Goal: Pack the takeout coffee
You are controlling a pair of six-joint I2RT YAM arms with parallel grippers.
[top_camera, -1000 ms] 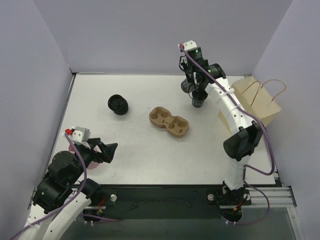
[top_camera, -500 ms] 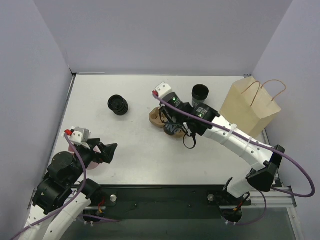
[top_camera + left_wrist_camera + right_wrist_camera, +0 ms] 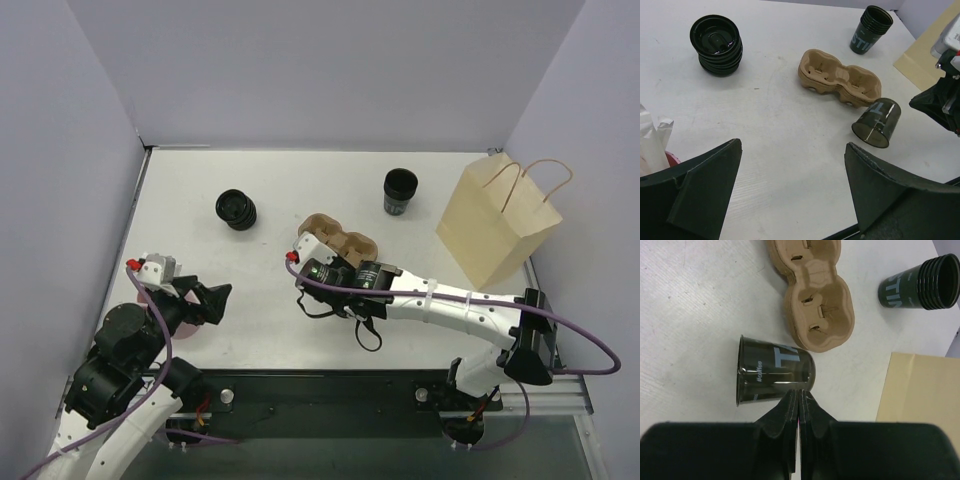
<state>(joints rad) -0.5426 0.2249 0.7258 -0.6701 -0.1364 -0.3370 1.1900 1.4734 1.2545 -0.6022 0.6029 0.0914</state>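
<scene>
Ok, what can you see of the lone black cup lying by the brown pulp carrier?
The lone black cup is glossy, grey-lettered, lidless and looks empty. It lies on its side on the white table, mouth turned away from the brown pulp carrier, base end close against it; contact unclear. The shut right gripper sits at its side wall, not holding it.

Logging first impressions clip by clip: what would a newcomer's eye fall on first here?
A single black cup lies on its side, lidless, just beside the brown pulp carrier, whose wells are empty. The right gripper is shut with its tips right at that cup, while the left gripper hangs open, back at the near left.
</scene>
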